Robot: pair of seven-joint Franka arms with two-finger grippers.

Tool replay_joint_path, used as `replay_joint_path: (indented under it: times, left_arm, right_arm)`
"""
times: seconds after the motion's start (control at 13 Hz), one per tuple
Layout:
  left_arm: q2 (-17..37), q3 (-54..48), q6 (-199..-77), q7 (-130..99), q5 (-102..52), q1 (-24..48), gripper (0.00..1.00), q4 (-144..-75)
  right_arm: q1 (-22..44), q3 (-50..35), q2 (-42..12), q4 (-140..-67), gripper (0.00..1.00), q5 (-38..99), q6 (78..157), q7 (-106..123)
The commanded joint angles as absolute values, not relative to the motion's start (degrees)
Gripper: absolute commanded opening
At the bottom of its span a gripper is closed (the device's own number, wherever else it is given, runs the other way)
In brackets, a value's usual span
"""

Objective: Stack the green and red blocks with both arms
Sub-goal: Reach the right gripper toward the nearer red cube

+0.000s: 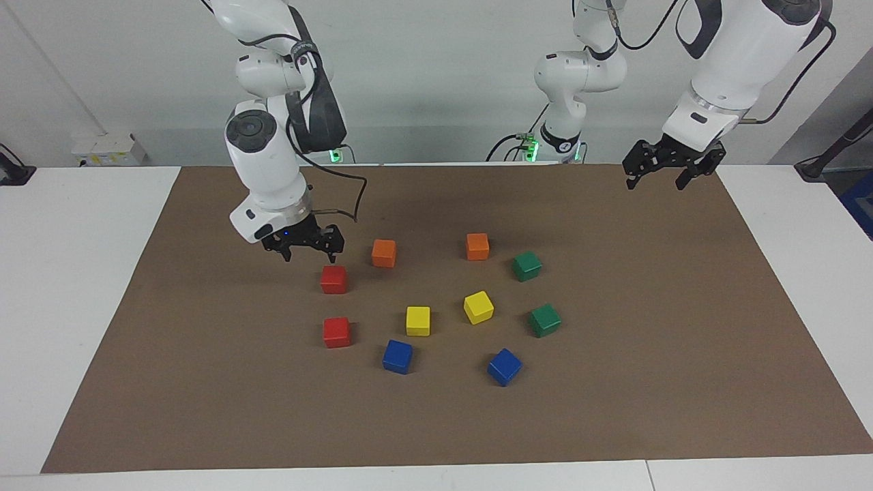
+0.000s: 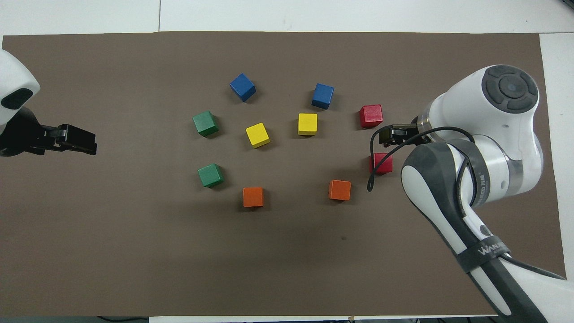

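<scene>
Ten small blocks sit in a loose ring on the brown mat (image 1: 204, 382) that covers the white surface (image 1: 75, 273). With 12 o'clock taken as the robots' side of the ring, the nearer red block (image 1: 333, 279) is at about 10 o'clock and the farther red block (image 1: 337, 332) at about 8 o'clock, both toward the right arm's end. The nearer green block (image 1: 526, 266) is at about 2 o'clock and the farther green block (image 1: 545, 320) at about 4 o'clock, both toward the left arm's end. All four lie flat on the mat, each one apart from the others. The two orange blocks (image 1: 384, 253) are at about 11 and 1 o'clock, the two blue blocks (image 1: 397, 356) at about 7 and 5 o'clock, and the two yellow blocks (image 1: 418, 320) are in the middle. The right gripper (image 1: 307, 254) hangs well above the mat, near the nearer red block but not touching it, and its fingers are apart and hold nothing. The left gripper (image 1: 656, 181) waits up in the air over the mat's edge at the left arm's end, with its fingers apart too and nothing in them.
</scene>
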State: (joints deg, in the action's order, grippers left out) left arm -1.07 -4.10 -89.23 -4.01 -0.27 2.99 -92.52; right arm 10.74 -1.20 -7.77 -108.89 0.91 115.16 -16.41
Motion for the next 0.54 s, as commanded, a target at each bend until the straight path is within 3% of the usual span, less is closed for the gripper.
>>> replay_joint_path:
  times: [0.0,0.46]
  left_arm:
    - [-2.72,-3.78,-95.00,-11.32,-0.97,4.48,1.00,-97.19]
    - [-0.80,-3.69,-108.51,-23.44,-0.97,13.43,1.00,-109.58]
  right_arm:
    - [11.59,-1.58,-7.73,-111.44,1.00,1.49,117.85,-17.40]
    - [12.92,-1.58,-9.58,-113.81,1.00,1.49,121.55,-17.49]
